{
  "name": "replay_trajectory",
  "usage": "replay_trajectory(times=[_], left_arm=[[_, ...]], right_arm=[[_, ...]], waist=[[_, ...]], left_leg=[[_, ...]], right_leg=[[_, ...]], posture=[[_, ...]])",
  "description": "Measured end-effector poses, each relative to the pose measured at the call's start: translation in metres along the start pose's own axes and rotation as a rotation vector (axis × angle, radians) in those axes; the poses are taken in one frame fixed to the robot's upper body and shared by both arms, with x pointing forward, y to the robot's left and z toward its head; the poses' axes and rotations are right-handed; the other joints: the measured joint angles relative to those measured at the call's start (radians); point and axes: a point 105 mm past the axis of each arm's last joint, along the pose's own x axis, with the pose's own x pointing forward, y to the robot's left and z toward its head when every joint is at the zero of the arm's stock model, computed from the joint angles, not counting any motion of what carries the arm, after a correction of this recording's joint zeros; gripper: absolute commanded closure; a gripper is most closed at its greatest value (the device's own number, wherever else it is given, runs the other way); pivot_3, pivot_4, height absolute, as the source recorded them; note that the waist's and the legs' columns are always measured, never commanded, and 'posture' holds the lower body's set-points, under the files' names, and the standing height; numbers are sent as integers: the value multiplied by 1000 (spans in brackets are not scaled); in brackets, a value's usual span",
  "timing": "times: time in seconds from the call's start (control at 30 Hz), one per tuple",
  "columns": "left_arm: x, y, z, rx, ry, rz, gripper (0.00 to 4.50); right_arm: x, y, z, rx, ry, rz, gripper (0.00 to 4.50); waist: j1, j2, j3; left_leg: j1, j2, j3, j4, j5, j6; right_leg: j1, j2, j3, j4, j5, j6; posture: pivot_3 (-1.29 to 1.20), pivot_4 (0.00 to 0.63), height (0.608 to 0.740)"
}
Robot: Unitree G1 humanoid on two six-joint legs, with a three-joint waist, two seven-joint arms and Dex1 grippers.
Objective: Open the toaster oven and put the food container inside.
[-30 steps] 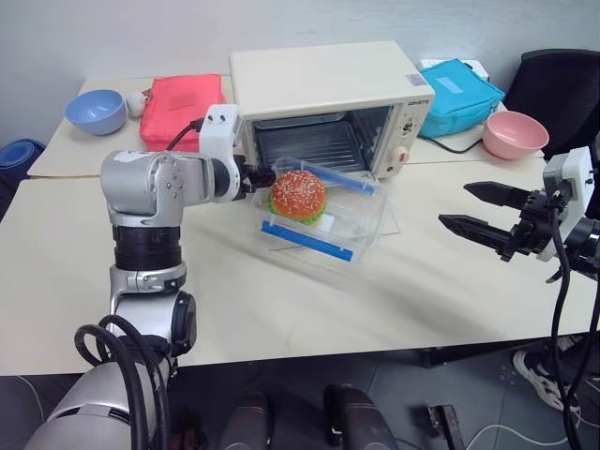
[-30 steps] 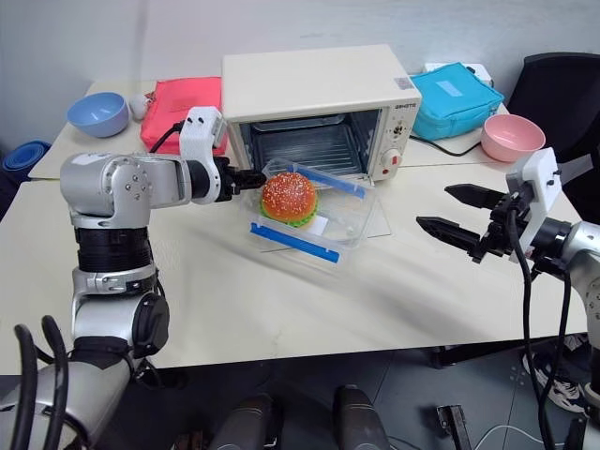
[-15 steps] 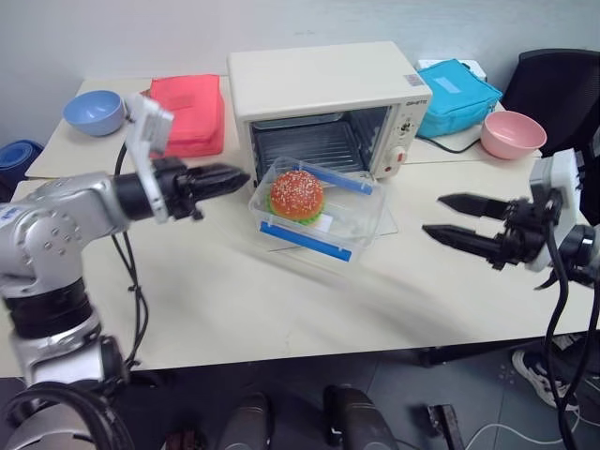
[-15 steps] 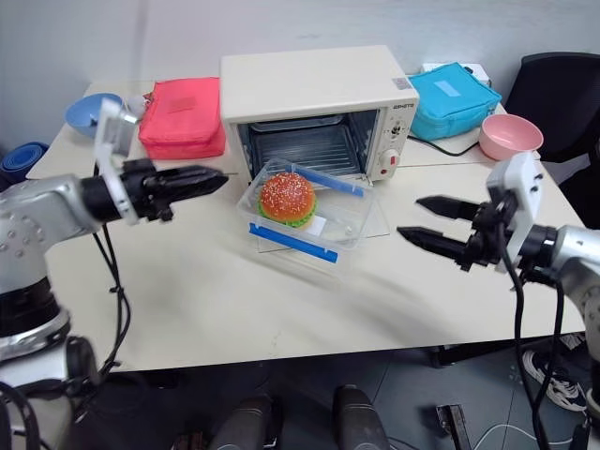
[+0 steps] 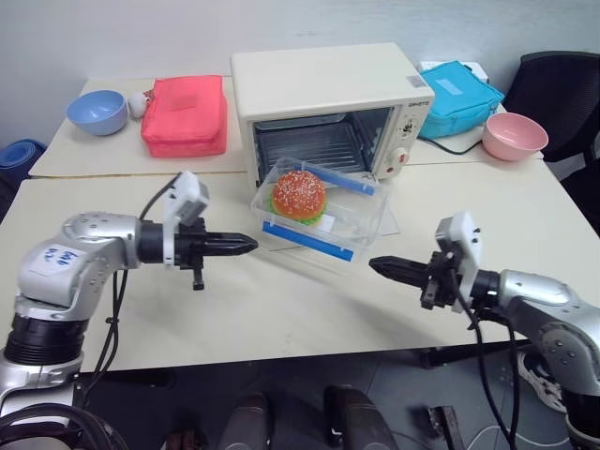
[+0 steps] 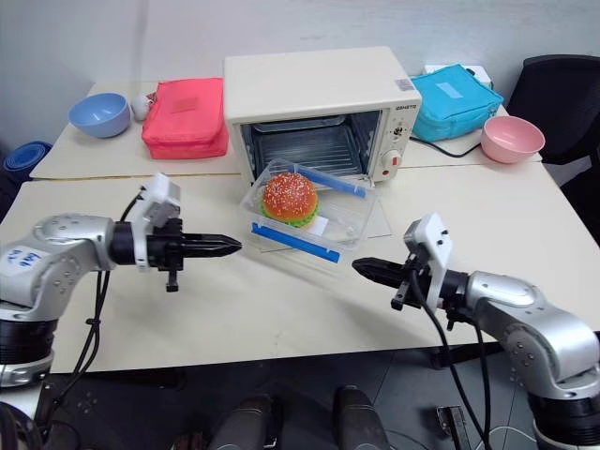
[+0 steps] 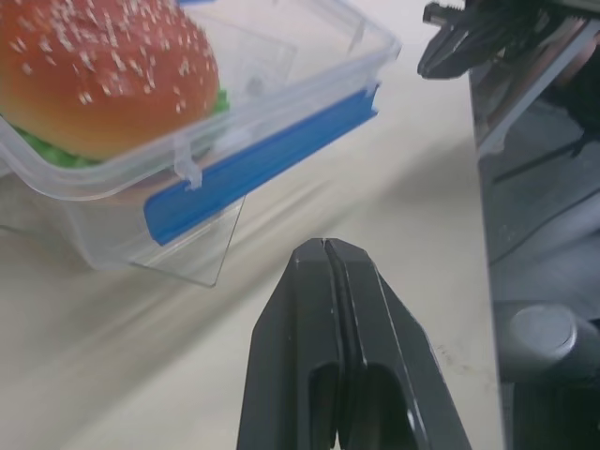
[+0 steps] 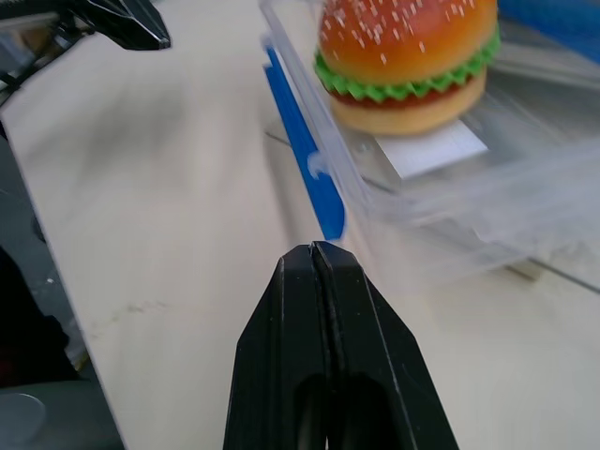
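Food container (image 5: 319, 214) sits between clenched left claw (image 5: 251, 245) and clenched right claw (image 5: 375, 266), touching neither.

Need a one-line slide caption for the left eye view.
Both shut end effectors, left and right, flank the food container resting on the open toaster oven door.

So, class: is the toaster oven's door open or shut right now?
Open. The oven shows its bare wire rack and dark cavity, and the glass door lies flat on the table under the food container, which sits outside the cavity.
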Motion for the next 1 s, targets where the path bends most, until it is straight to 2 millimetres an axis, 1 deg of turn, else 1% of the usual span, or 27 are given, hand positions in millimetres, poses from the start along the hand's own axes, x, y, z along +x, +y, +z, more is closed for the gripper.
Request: replay_trajectory(times=[0.07,0.17,0.3,0.37,0.5,0.57,0.63,0.67,0.77,0.83,0.87,0.93,1.0], left_arm=[[13,9,-1,3,-1,28,4500],[24,17,1,11,-16,54,4500],[37,26,5,3,-54,90,4500],[45,27,8,-3,-80,102,4500],[53,27,15,-13,-118,123,4500],[54,25,17,-9,-123,128,4500],[53,22,19,-4,-130,131,4500],[53,21,19,-8,-129,129,4500],[46,19,15,-25,-132,136,4500],[42,21,10,-37,-120,148,4500],[40,21,10,-39,-117,150,4500],[40,19,12,-31,-122,142,4500],[40,17,13,-24,-124,134,4500]], right_arm=[[7,-10,-2,-3,7,-36,4472],[16,-19,0,-29,9,-59,4472],[27,-45,5,-66,-2,-148,4472],[31,-59,12,-86,-22,-203,4472],[38,-76,24,-116,-52,-259,4472],[38,-82,27,-130,-47,-281,4472],[36,-82,26,-135,-41,-274,4472],[33,-81,22,-139,-26,-265,4472],[14,-71,0,-155,64,-199,4472],[5,-58,-11,-145,108,-131,4472],[4,-48,-14,-135,117,-79,4472],[4,-28,-11,-125,108,14,4472],[8,-12,-4,-122,79,87,4472]], waist=[[0,0,0],[0,0,0],[-2,0,0],[-2,0,0],[-3,0,0],[-2,0,0],[-2,0,0],[-2,0,0],[3,0,0],[1,0,0],[0,0,0],[-5,0,0],[-6,0,0]], left_leg=[[-1,0,0,1,0,0],[-1,0,0,1,0,0],[-1,0,1,1,0,1],[-1,0,1,1,0,0],[-1,0,1,1,0,0],[-1,0,1,1,0,0],[-1,0,1,1,0,0],[-1,0,1,1,0,0],[-2,0,1,1,0,1],[-2,0,1,2,-1,2],[-1,0,1,2,-1,2],[0,0,2,2,-1,2],[1,1,1,1,0,1]], right_leg=[[0,0,0,0,0,0],[-1,1,0,1,0,0],[-1,1,0,1,0,0],[-1,1,0,2,0,0],[-1,1,0,3,0,1],[-2,1,0,3,0,0],[-1,1,0,4,0,1],[-1,1,0,5,0,1],[-1,0,-1,3,0,1],[-1,0,0,2,1,1],[0,0,0,1,1,1],[0,1,1,1,1,1],[0,2,1,1,1,1]], posture=[[0,150,740],[0,150,740],[0,150,740],[0,150,740],[0,150,740],[0,150,740],[0,150,740],[0,150,740],[0,150,740],[0,150,740],[0,150,740],[0,150,740],[0,150,740]])
